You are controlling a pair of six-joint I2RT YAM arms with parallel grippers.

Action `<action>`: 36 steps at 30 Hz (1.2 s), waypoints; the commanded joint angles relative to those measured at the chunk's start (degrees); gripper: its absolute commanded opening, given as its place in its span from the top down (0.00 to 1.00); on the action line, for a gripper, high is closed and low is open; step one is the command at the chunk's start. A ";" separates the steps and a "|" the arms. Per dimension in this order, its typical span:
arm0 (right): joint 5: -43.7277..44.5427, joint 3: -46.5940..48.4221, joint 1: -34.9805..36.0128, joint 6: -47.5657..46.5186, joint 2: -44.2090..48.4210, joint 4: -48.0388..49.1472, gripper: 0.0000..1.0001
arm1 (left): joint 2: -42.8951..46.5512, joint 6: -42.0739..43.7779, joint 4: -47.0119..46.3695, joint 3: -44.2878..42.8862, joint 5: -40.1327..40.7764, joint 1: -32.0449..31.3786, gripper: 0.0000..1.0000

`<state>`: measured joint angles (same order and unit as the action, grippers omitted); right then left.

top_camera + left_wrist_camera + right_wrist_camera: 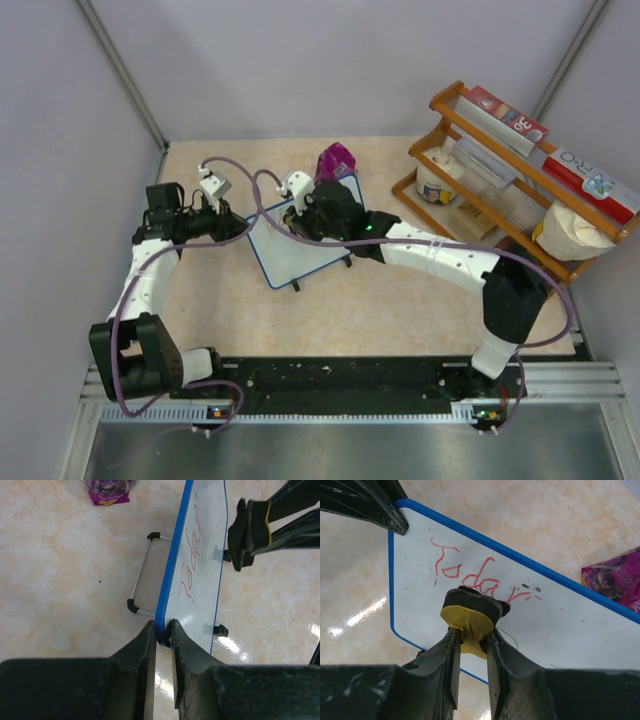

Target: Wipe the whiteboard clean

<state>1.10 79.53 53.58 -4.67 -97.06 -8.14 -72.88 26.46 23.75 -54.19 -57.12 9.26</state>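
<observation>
— So, where is the whiteboard (pixel 285 252) now?

— It stands tilted on its thin wire stand (pixel 141 575), near the middle of the table (pixel 400 310), between the two arms. The left gripper (pixel 162 628) has its fingers closed on the blue frame at one rounded corner, so the board is steadied.

— And the right gripper (pixel 471 639)?

— Its fingers are closed on the eraser (pixel 470 612), a soft yellow pad with a black felt face. The felt is at the last letters of the red word "Today" (pixel 462 572). I cannot tell if it really presses on the surface.

— How should the wiping be done well?

— I think the felt must lie flat on the board, with light and even pressure, and the strokes should run along the word. The board is smooth, glossy and looks light, and its legs are thin, so a hard push could tip it or make it slide on the shiny table. The left fingers hold only the narrow rim, so this grip may slip.

— Anything more to clean?

— A faint green line and some small dark specks near the word.
</observation>
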 commanded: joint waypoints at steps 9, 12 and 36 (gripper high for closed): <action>10.15 11.17 5.92 -3.95 -8.76 2.69 1.00 | 0.46 1.49 3.67 0.84 -0.09 -0.91 1.00; 10.58 13.81 6.53 -3.60 -10.78 1.38 1.00 | 0.64 1.67 3.41 1.02 -0.36 -0.91 1.00; 9.36 21.45 9.87 1.06 -15.79 -5.30 1.00 | 2.39 3.16 2.00 1.55 -1.32 -0.82 1.00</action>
<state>11.94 95.96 60.86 -3.90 -111.31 -14.72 -71.72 26.33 24.32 -53.87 -57.69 9.32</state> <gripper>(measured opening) 0.227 0.185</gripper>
